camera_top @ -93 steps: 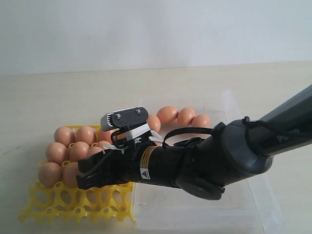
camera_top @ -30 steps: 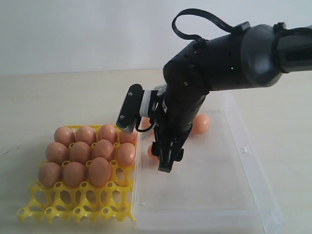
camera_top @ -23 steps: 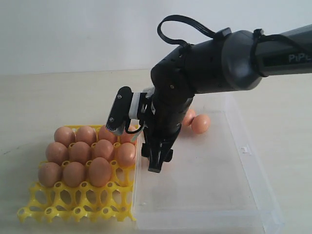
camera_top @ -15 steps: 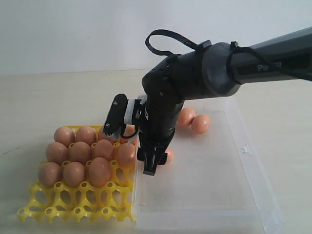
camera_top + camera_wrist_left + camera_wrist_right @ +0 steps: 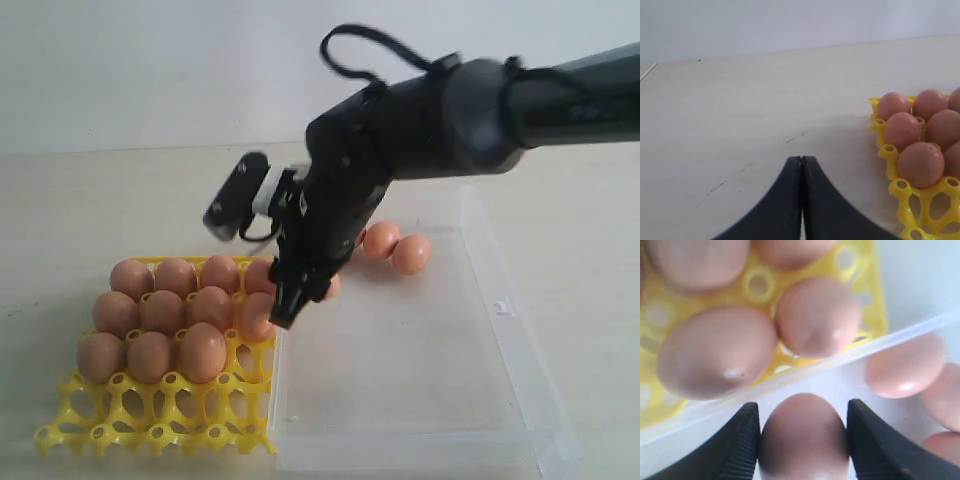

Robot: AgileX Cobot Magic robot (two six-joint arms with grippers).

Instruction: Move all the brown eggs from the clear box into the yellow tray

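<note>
left gripper (image 5: 801,200) is pinched shut on nothing, over the table (image 5: 740,100) beside the yellow tray (image 5: 150,430). The tray holds eleven brown eggs (image 5: 160,310). The nearest free cup (image 5: 250,365) is at the right end of the third row, and the front row is all open. right gripper (image 5: 803,412) has one brown egg (image 5: 804,445) clamped between both fingers — just on the box side of the wall, next to the tray's edge. To do it well: lift clear of the wall and the seated eggs, centre over that cup, lower until it seats, then release. loose eggs (image 5: 380,240) wait at the far side of the clear box (image 5: 500,310).
</note>
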